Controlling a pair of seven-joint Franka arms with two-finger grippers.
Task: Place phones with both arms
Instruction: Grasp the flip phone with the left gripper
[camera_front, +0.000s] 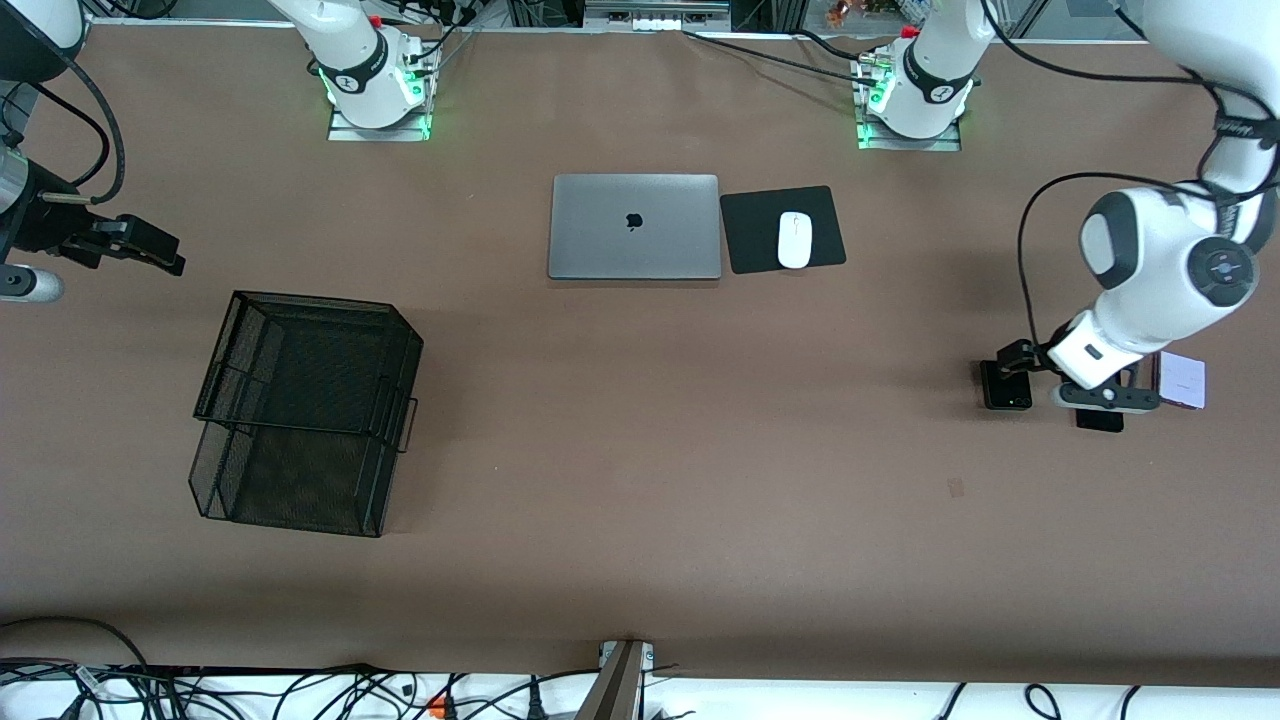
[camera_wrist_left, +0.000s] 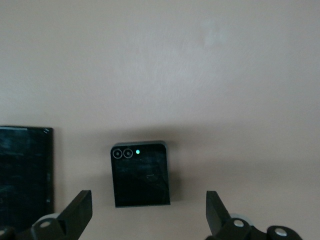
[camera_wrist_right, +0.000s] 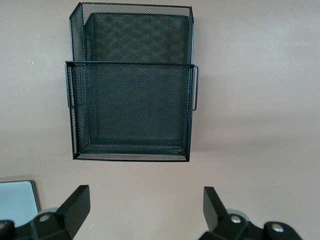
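The brown surface (camera_front: 640, 450) carries a black mesh tray (camera_front: 300, 410) toward my right arm's end. My left pincer (camera_wrist_left: 147, 212) hangs spread wide over the small black phone (camera_wrist_left: 141, 174), with the long slab (camera_wrist_left: 25, 167) and the lavender phone (camera_front: 1182, 380) beside it. My right pincer (camera_wrist_right: 145, 210) waits wide apart above the surface near the tray.

small squarish black phone (camera_wrist_left: 141, 174), long black slab (camera_wrist_left: 25, 170) and lavender phone (camera_front: 1183, 380) lie flat, side by side, at the left arm's end.
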